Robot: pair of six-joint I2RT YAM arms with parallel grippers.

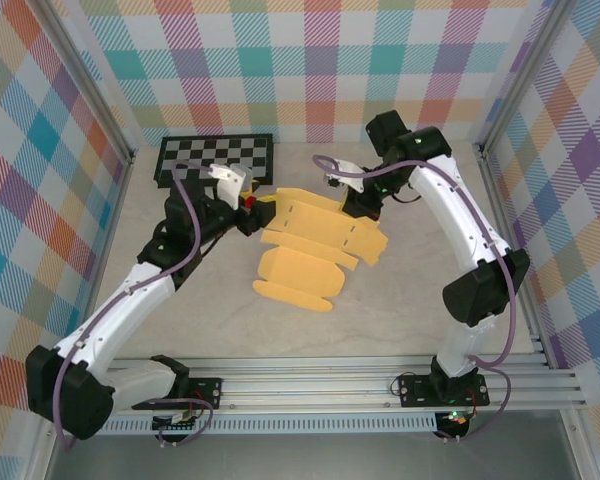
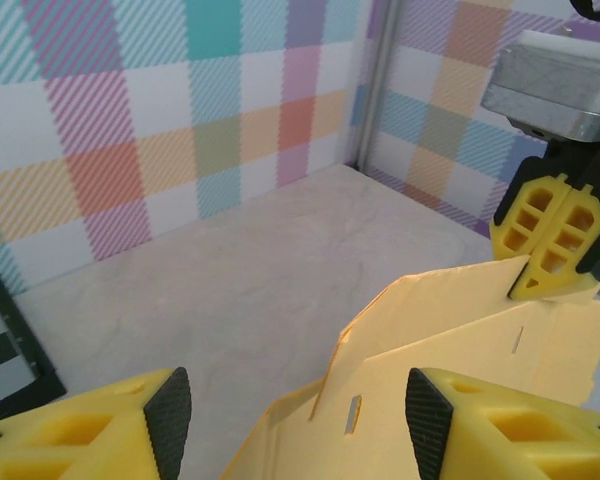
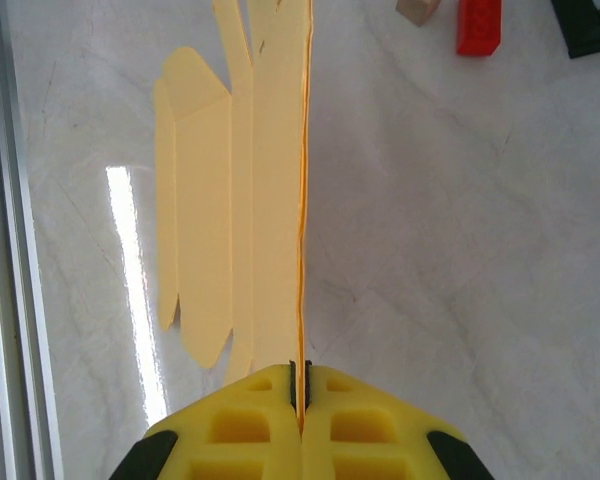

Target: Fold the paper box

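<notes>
The paper box (image 1: pixel 302 262) is a yellow-orange die-cut sheet, partly folded, in the middle of the table. One panel stands raised while rounded flaps lie flat toward the front. My right gripper (image 3: pixel 300 388) is shut on the thin upper edge of the raised panel (image 3: pixel 272 190), seen edge-on. In the left wrist view that same gripper (image 2: pixel 546 262) pinches the panel's top corner. My left gripper (image 2: pixel 298 422) is open at the sheet's left end, and the slotted panel (image 2: pixel 460 345) lies between and beyond its black pads (image 2: pixel 426 418) without touching them.
A checkerboard (image 1: pixel 215 157) lies at the back left. A small red block (image 3: pixel 478 24) and a tan cube (image 3: pixel 417 8) sit near its corner, close to my left gripper (image 1: pixel 248 210). Plaid walls close in three sides. An aluminium rail (image 1: pixel 330 385) runs along the front.
</notes>
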